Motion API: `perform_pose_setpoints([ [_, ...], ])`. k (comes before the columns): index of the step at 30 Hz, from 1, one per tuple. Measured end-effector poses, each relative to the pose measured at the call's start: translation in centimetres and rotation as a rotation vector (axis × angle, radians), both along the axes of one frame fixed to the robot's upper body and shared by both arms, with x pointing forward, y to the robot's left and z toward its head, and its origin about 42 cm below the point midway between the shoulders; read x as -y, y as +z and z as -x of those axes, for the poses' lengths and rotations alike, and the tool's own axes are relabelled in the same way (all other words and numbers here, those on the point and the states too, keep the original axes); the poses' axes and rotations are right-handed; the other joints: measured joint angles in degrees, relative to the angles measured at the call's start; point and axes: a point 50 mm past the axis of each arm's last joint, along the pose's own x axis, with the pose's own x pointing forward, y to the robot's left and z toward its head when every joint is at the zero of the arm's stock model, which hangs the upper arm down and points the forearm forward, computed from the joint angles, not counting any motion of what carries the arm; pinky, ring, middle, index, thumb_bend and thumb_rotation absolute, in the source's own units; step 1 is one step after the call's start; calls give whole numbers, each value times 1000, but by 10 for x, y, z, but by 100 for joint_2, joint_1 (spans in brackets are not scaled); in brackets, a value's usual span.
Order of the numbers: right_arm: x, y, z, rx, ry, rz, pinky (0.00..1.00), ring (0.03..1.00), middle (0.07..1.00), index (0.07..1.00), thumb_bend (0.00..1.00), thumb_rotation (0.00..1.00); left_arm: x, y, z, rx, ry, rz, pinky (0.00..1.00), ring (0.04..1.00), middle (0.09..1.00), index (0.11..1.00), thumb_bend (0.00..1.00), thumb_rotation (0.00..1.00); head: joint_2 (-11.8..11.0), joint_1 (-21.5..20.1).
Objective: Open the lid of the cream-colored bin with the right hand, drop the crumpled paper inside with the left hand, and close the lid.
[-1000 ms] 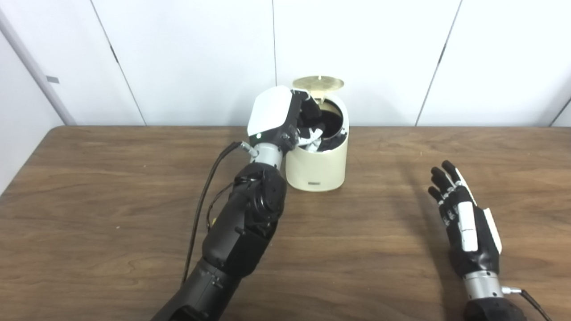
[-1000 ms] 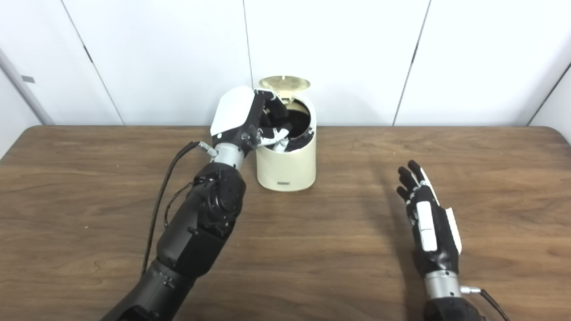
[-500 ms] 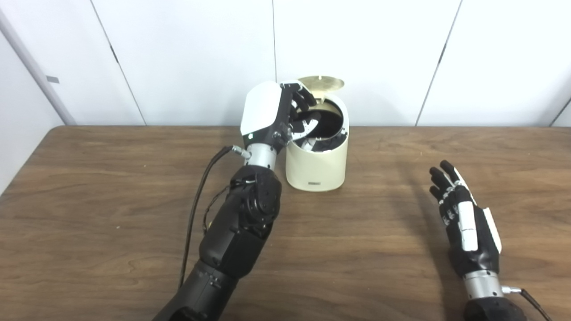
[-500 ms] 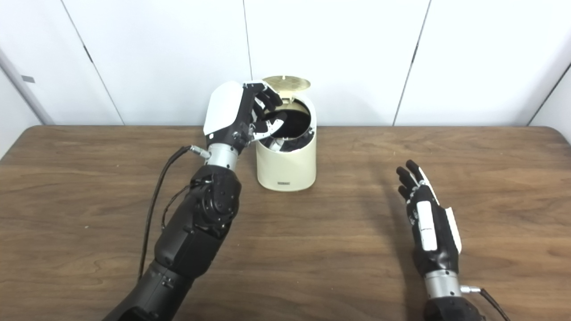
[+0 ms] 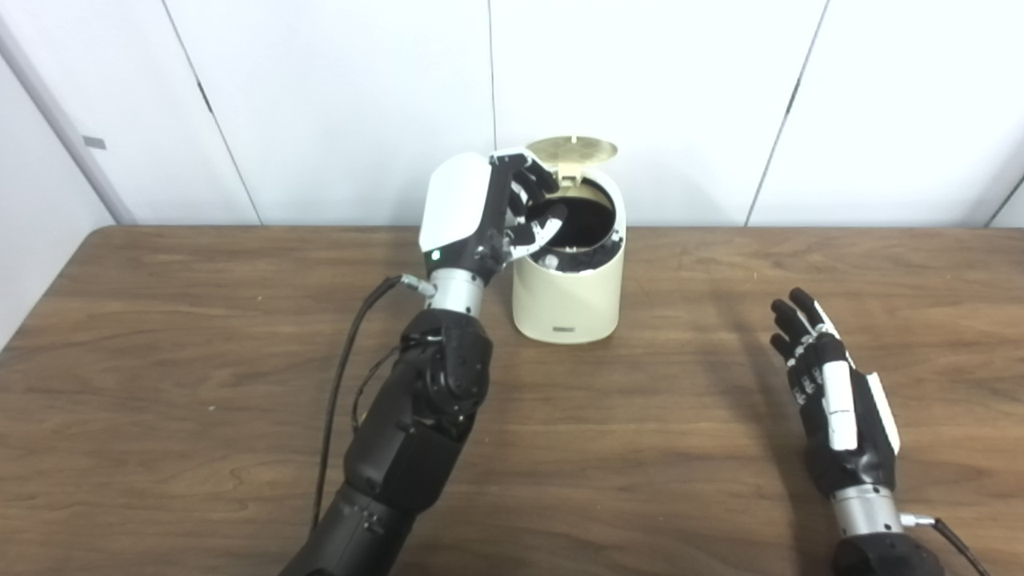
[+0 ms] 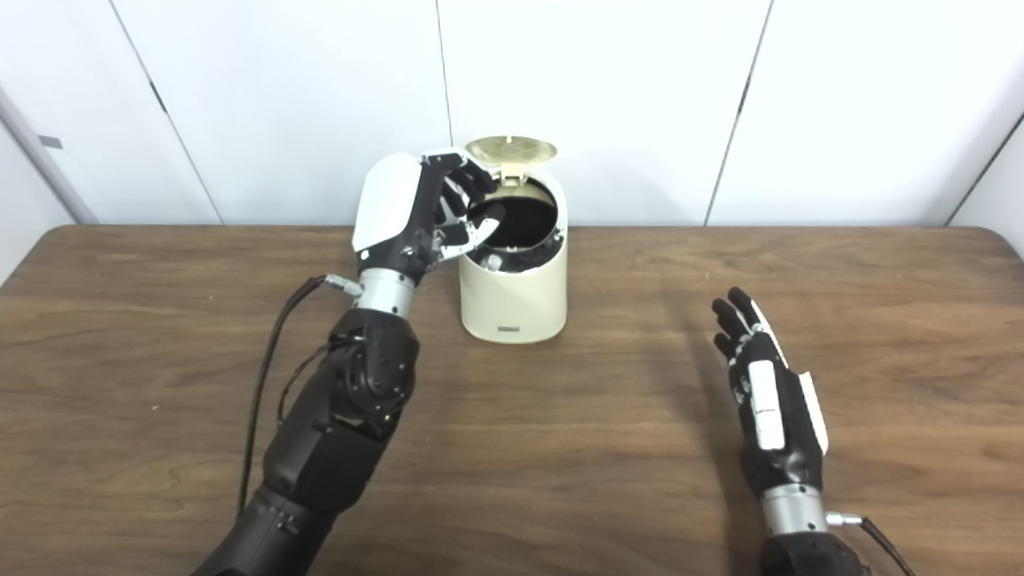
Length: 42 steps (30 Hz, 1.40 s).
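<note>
The bin stands at the table's far edge, its lid tipped up. The left hand hovers at its left rim, fingers spread, empty. Paper (a pale scrap) lies inside. The right hand rests open, well apart.

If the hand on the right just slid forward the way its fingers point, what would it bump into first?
Probably nothing: the right hand points along bare table, well to the right of the bin. Depth is hard to judge.
</note>
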Motion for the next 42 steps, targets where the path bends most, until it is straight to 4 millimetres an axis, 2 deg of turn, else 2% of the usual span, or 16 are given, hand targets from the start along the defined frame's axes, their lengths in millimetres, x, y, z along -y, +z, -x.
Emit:
perform_pose_setpoints([
  [7, 0, 0, -1, 0, 0, -3, 957, 958, 908, 912, 564, 895, -17, 4, 8, 9, 21, 12, 301, 404, 507, 507, 470, 0, -18, 9],
  [14, 1, 0, -1, 1, 1, -9, 967, 962, 913, 913, 571, 896, -35, 11, 17, -30, 48, 128, 327, 418, 512, 485, 474, 0, -26, 26],
  [23, 1, 0, -1, 3, 4, -16, 975, 967, 918, 917, 559, 904, -51, 18, 23, -67, 59, 195, 332, 426, 503, 468, 475, 0, -18, 44],
  [30, 1, 0, -2, 1, 5, -14, 966, 965, 917, 918, 554, 910, -83, -5, 32, -110, 62, 313, 337, 452, 513, 460, 475, 0, 0, 61],
  [34, 1, 0, -2, 1, 5, -14, 968, 966, 920, 920, 571, 904, -94, -17, 39, -125, 65, 359, 361, 465, 521, 456, 476, 0, 9, 79],
  [37, 2, 0, -2, 1, 6, -18, 954, 960, 913, 917, 576, 891, -103, -23, 43, -137, 88, 384, 364, 457, 527, 456, 476, 0, 17, 97],
  [39, 2, 0, -2, 2, 8, -21, 964, 966, 917, 921, 574, 892, -108, -25, 46, -144, 107, 405, 320, 411, 534, 467, 471, 0, 26, 105],
  [42, 2, 0, -2, 3, 11, -27, 959, 962, 914, 915, 560, 884, -116, -24, 53, -139, 135, 438, 351, 418, 537, 466, 474, 0, 26, 123],
])
